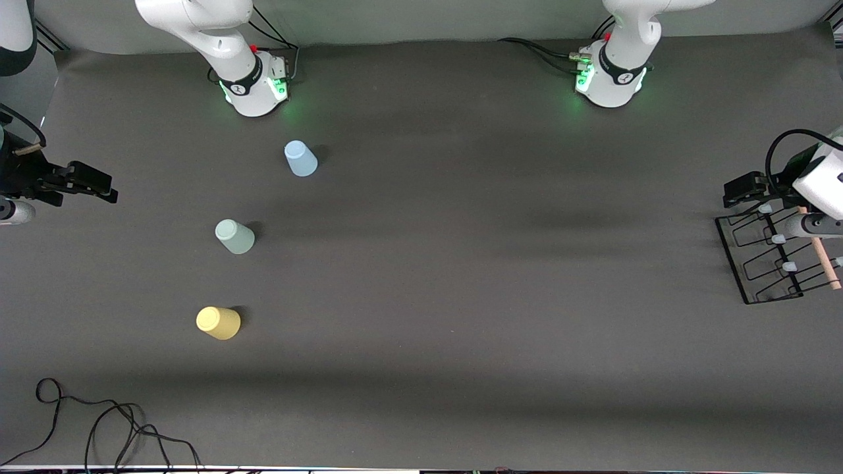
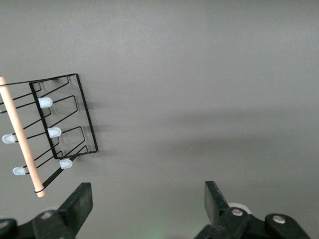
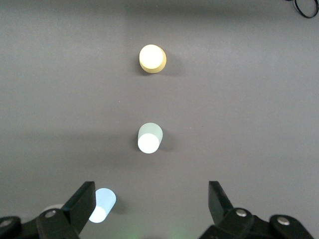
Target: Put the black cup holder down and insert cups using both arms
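Nearest the front camera among the task's things, a small yellow tapered plastic cup (image 1: pixel 218 322) stands mouth-down on the dark grey worktop (image 1: pixel 461 263). A pale green tapered plastic cup (image 1: pixel 234 236) sits farther from that camera, and a light blue tapered plastic cup (image 1: pixel 300 158) farther again, closest to the right arm's base. All 3 are upturned, well apart from each other, in a loose line toward the right arm's end of the worktop. A loose black cable (image 1: pixel 99 421) lies nearer the front camera than the yellow cup.

At the left arm's end rests the black wire cup holder with a light wooden rod handle and pale grey peg tips (image 1: pixel 770 257). Its long axis, along the rod, runs roughly from the robots' bases toward the front camera, slightly slanted.

The left claw (image 2: pixel 147 199) hangs above bare worktop just beside the holder, fingers spread wide and holding nothing. The right claw (image 3: pixel 149 201) hangs over the blue cup's neighbourhood, fingers likewise spread and empty.

Nothing of the task looks done yet: the holder sits at the worktop's edge and no cup is on a peg.

Risks, as I judge them: the thin wire frame may tip or swing if the rod is gripped off-centre; the light, smooth cups may skid or topple if a finger nudges one before closing.
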